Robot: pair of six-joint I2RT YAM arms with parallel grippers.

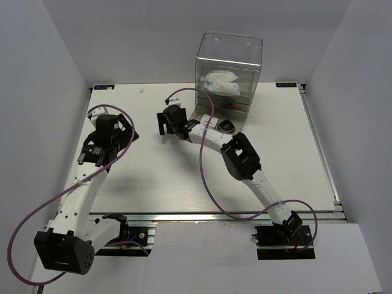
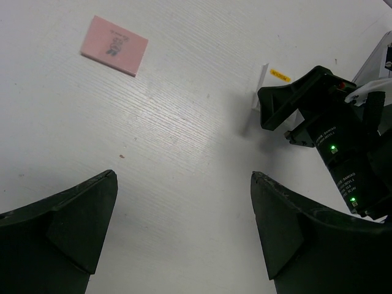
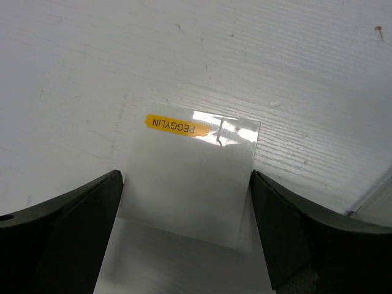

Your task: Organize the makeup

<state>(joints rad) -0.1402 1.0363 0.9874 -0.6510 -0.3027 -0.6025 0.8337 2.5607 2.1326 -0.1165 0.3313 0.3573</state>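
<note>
My right gripper [image 3: 187, 176] is open around a white flat square with an orange mark [image 3: 190, 184], which lies flat on the table. In the top view this gripper [image 1: 164, 122] is left of the clear drawer box. The left wrist view shows it too [image 2: 288, 104], with the square's orange mark showing. My left gripper [image 2: 184, 177] is open and empty over bare table, also in the top view [image 1: 98, 157]. A pink square [image 2: 114, 45] lies flat beyond it, hidden in the top view.
The tall clear acrylic drawer box [image 1: 228, 58] stands at the back centre, with white-blue packets [image 1: 222, 82] inside and red sticks [image 1: 231, 108] low in it. A black compact [image 1: 228, 127] lies in front of it, beside the right arm. Purple cables loop over both arms.
</note>
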